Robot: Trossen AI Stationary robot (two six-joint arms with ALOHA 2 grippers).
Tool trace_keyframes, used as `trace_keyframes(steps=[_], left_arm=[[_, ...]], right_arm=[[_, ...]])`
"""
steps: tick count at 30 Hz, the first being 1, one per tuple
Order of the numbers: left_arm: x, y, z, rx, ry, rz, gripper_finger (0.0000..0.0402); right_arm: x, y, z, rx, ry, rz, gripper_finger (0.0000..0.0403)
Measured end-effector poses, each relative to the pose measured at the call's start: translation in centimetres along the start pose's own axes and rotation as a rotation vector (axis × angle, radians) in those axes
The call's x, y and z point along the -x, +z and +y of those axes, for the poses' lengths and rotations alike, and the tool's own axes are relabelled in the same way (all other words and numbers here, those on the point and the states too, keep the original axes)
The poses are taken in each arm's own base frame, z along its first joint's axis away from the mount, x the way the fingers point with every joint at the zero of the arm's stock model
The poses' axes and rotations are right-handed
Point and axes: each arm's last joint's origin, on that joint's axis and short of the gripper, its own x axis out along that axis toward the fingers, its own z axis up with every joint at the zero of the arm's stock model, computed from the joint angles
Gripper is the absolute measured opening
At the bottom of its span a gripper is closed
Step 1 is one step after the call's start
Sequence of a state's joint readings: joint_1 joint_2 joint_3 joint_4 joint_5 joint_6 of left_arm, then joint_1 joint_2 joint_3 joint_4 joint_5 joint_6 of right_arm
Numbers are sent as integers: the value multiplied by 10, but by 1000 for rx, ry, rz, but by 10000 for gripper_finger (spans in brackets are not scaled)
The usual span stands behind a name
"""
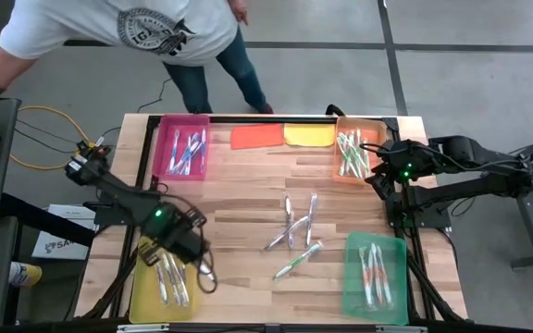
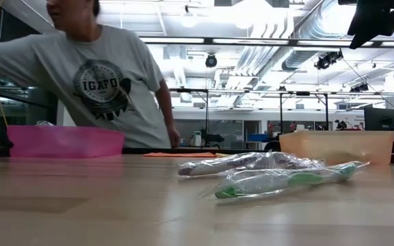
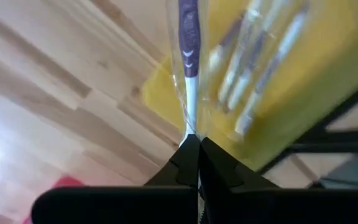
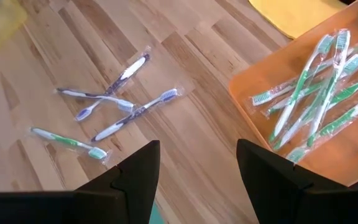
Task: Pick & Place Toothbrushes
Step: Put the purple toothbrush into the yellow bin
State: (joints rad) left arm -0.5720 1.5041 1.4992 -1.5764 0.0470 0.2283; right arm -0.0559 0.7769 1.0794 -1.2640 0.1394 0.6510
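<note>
A wrapped purple toothbrush (image 3: 190, 37) hangs pinched between the pressed-together jaws of the left gripper (image 3: 194, 146), poised over the yellow tray (image 1: 146, 301) at the table's near left, apparently to be dropped among the brushes (image 1: 172, 280) already lying there. The sorting looks colour-led: green-handled brushes (image 4: 319, 93) fill the orange tray (image 1: 374, 126), which may be why the right gripper (image 4: 197, 168) hovers beside it with jaws spread and empty. Four loose toothbrushes (image 1: 296, 231) lie mid-table, three purple and one green (image 4: 70, 142), awaiting pickup. A pink tray (image 1: 163, 148) and a green tray (image 1: 354, 287) hold more. A person (image 2: 104, 85) stands at the far edge.
</note>
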Motion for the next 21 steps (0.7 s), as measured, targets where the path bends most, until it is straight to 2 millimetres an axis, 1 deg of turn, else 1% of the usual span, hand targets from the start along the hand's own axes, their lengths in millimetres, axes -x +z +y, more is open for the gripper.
trace_keyframes(steps=[2,4,10,15,17,21], left_arm=[[-7,0,-9,-40,-6,23,0],[-20,1,-18,-74,-16,75,0],[-49,-6,-39,-139,-76,187,0],[-65,-12,-54,-195,-158,252,0],[-71,-15,-60,-217,-162,281,0],[-79,-18,-64,-236,-182,316,0]], right_arm=[[0,0,0,0,0,-1,207],[0,0,0,1,-7,-6,207],[0,0,-1,0,-18,-14,207],[0,0,-1,-1,-18,-14,207],[0,0,-1,-3,-18,-14,207],[0,1,0,-3,-17,-15,207]])
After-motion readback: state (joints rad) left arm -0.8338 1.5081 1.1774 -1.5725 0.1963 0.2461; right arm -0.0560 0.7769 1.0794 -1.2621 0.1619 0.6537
